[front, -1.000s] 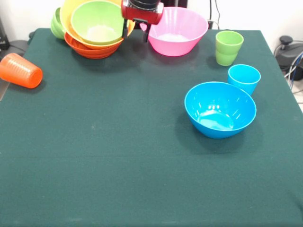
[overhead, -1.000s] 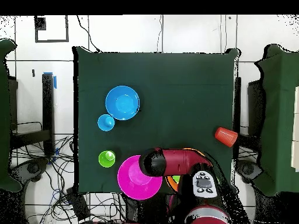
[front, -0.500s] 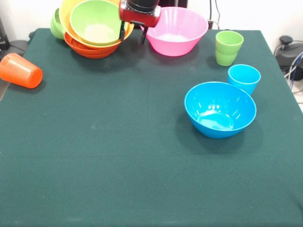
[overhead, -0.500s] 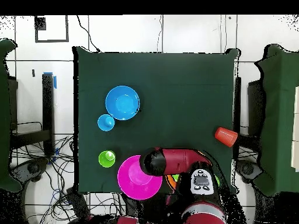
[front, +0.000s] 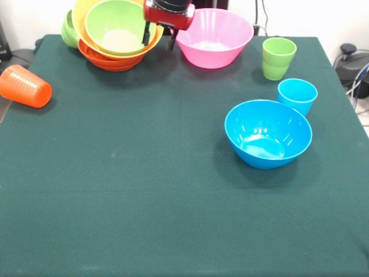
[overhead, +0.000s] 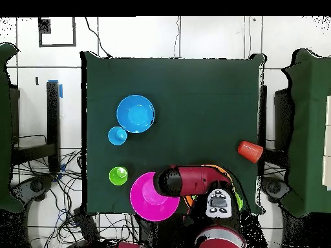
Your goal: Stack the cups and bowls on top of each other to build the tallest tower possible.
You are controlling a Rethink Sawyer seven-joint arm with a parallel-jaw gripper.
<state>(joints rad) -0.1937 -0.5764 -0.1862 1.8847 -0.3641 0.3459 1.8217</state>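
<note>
The tool (front: pixel 157 38) hangs open and empty over the nested bowls' (front: pixel 115 34) rim; the arm (overhead: pixel 194 181) hides that stack from overhead, beside the pink bowl (front: pixel 214 39).

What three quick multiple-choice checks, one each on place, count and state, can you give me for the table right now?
1. Where does the gripper hang?
A. Over the blue bowl
B. Between the nested bowls and the pink bowl
C. Beside the orange cup

2. How many cups stand upright?
A. One
B. Two
C. Three

3. How does the orange cup sit?
A. On its side
B. Upright
C. Inside a bowl

Answers: 1 B, its tips hang between the nested bowls and the pink bowl. 2 B, only the green cup and the light blue cup stand upright. 3 A, it lies on its side at the table's edge, apart from the bowls.
</note>
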